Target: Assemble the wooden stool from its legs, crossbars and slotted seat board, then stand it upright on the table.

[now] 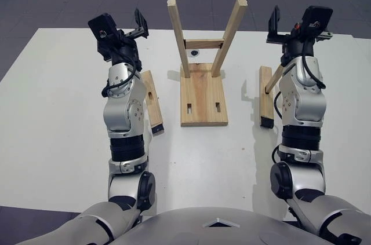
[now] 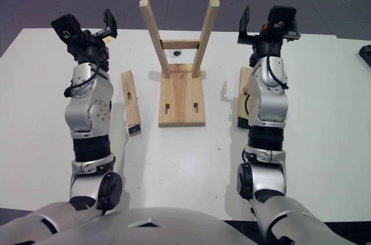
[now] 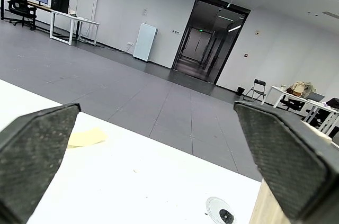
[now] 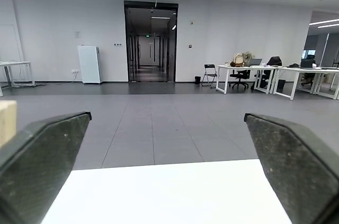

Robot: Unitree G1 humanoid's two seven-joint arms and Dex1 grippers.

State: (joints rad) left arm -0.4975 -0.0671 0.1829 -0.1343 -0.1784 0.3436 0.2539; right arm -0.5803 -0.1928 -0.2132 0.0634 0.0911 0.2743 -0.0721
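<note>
Wrist views show the left pincer and right pincer wide, empty; head views add the seat board, a half-hidden loose leg.

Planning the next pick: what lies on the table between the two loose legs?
The seat board, lying flat with two legs and a crossbar standing at its far end, seen in the left eye view.
</note>
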